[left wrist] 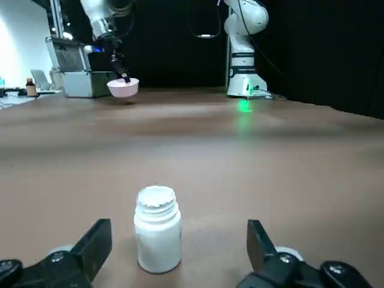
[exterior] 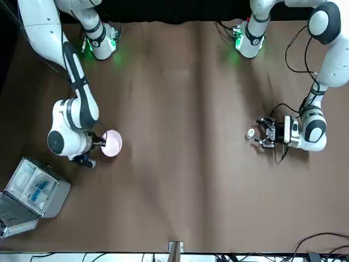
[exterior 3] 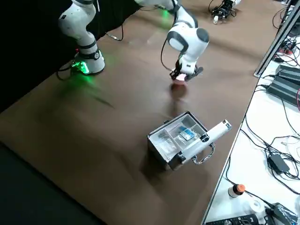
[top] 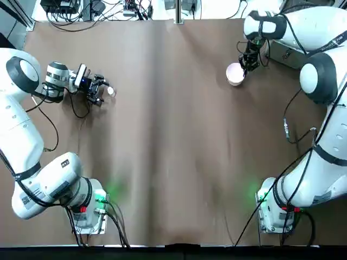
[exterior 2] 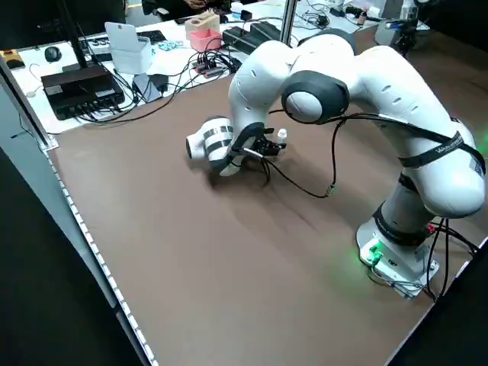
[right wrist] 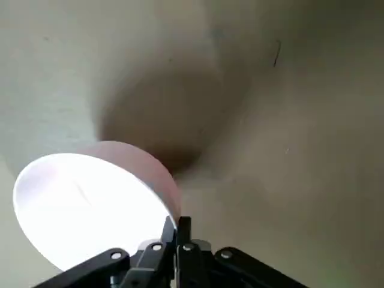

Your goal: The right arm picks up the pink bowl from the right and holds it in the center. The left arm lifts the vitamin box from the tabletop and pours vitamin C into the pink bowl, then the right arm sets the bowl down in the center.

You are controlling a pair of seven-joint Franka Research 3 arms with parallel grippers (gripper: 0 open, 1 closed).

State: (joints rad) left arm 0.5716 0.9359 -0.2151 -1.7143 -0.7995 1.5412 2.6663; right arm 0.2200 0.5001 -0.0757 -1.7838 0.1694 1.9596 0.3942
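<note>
My two claws (left wrist: pixel 179 255) (right wrist: pixel 175 231) look like matt black plastic or metal, set with small shiny screws. The bottle (left wrist: pixel 158 231) ahead of one is smooth white plastic with a soft sheen, the pink bowl (left wrist: pixel 123 88) smooth and hard-looking. Beneath me, the tabletop (top: pixel 179 162) seems matt, faintly rippled, and the hinged case (exterior 3: pixel 176 140) has metallic edges.

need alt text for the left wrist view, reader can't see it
A small white plastic bottle stands on the brown tabletop between the left gripper's open black jaws; far off, the right gripper holds a pale-pink bowl.
</note>
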